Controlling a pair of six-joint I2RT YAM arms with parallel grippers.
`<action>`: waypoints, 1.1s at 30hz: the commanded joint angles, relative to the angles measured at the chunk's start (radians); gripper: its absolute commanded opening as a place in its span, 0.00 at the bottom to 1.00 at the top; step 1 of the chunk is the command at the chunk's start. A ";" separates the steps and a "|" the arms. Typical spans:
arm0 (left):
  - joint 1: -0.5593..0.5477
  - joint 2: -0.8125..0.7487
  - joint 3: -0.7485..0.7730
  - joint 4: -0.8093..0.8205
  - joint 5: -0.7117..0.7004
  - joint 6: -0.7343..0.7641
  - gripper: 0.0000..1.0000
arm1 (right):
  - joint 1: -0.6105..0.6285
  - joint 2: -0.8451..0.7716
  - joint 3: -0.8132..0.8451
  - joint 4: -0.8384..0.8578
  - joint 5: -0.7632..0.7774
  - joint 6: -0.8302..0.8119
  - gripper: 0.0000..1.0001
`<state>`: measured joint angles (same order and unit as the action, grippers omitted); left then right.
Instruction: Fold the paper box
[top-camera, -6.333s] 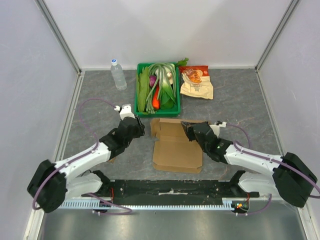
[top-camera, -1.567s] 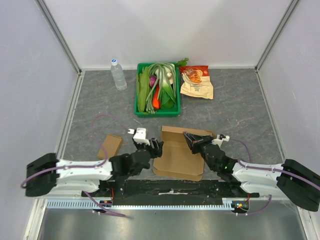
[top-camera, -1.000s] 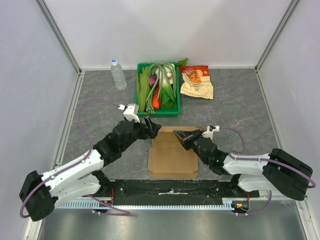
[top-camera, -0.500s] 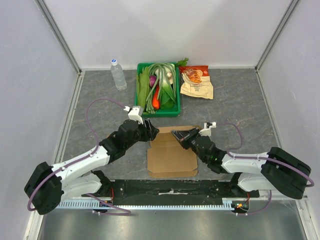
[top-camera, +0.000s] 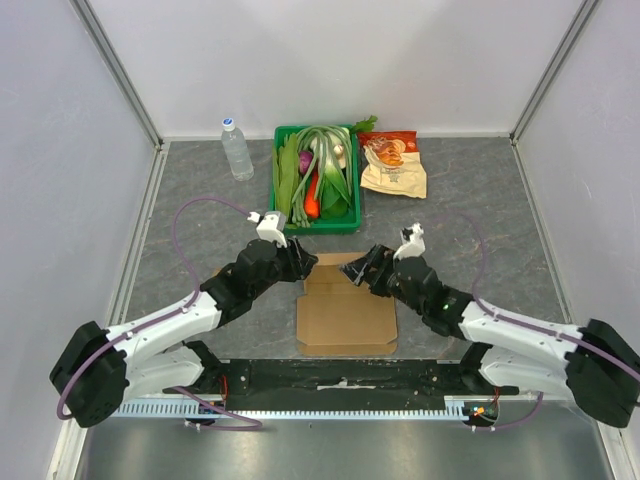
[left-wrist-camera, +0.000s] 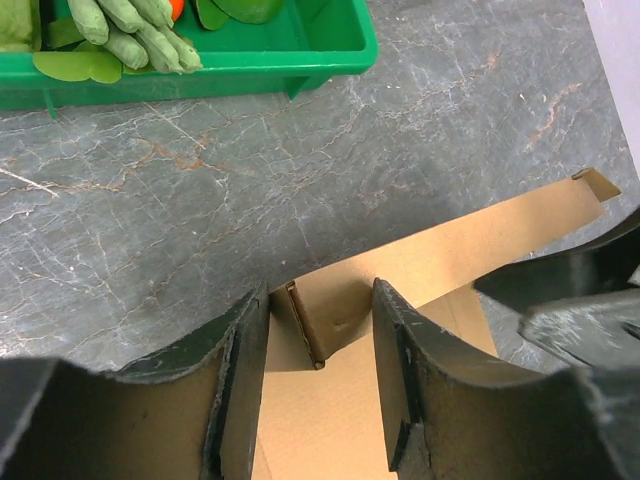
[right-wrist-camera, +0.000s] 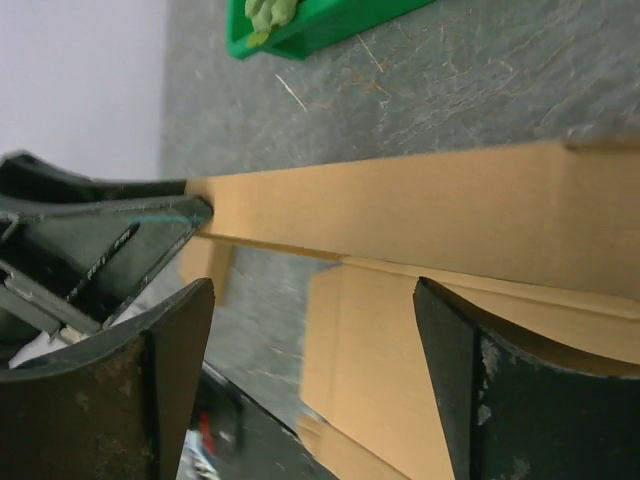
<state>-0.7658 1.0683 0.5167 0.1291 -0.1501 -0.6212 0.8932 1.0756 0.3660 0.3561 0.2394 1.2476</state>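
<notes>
close the left claw (left-wrist-camera: 320, 292), half spread around the small corner tab (left-wrist-camera: 302, 322), squarely onto it; hold the right claw (right-wrist-camera: 312, 290), gaping wide and grasping nothing, clear of the raised back flap (right-wrist-camera: 420, 215); press down toward the box (top-camera: 345, 318) lying flat between both claws
</notes>
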 joint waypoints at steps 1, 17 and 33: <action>-0.003 0.013 -0.001 -0.055 0.009 0.012 0.48 | -0.020 -0.138 0.210 -0.582 -0.100 -0.462 0.89; -0.004 -0.240 -0.062 -0.153 -0.008 0.106 0.76 | -0.221 -0.293 0.421 -0.971 0.029 -0.732 0.94; -0.282 0.082 0.025 -0.112 -0.491 0.104 0.45 | -0.266 -0.177 0.513 -0.976 -0.060 -0.717 0.62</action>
<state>-1.0397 1.0805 0.4603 -0.0006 -0.4690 -0.5255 0.6308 0.8608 0.7963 -0.6231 0.1997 0.5545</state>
